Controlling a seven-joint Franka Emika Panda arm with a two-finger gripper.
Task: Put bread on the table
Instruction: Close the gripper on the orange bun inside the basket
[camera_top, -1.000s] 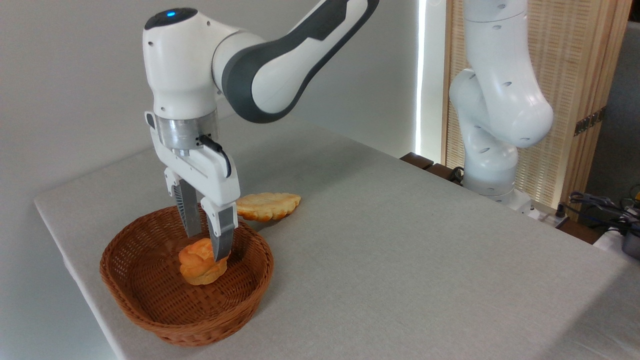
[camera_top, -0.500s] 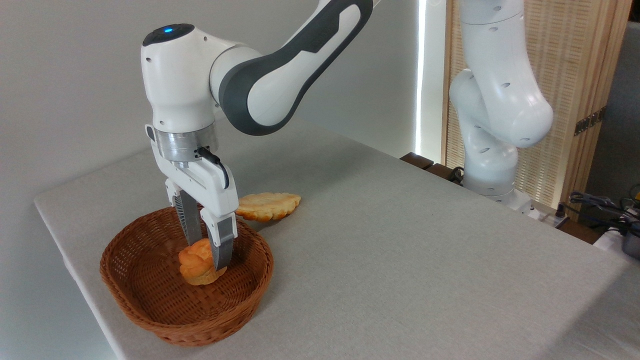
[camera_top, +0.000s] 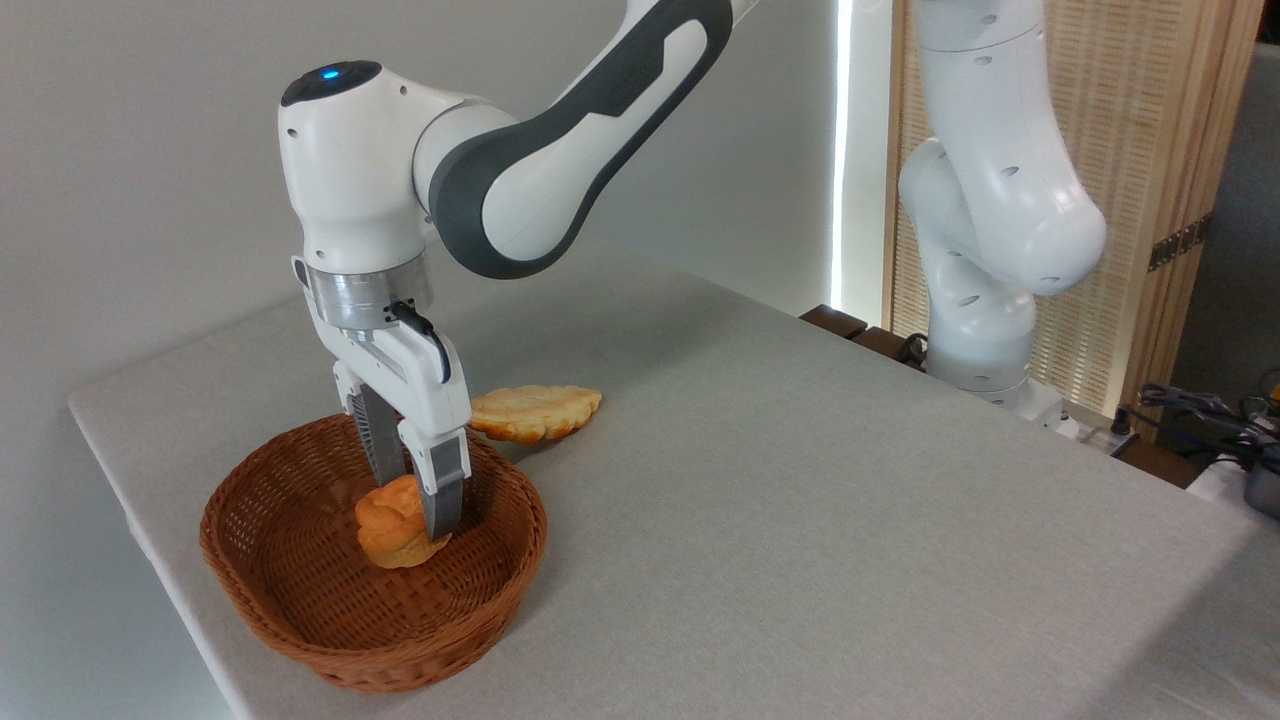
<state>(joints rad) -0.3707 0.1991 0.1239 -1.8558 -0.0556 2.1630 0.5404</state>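
While your end effector (camera_top: 412, 510) straddles the bread (camera_top: 392, 525), it sits inside the basket (camera_top: 290, 590) (pastry (camera_top: 535, 411) behind, on the tabletop (camera_top: 800, 500)).

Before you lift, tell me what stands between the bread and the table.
The basket wall rings the bread, which the open gripper straddles inside it. The flat pastry occupies table behind the basket.

- gripper (camera_top: 415, 505) has lowered over the bread (camera_top: 392, 527), fingers now straddling it
- wrist lowered a bit and shifted slightly left
- bread still resting inside the basket (camera_top: 300, 600), tilted
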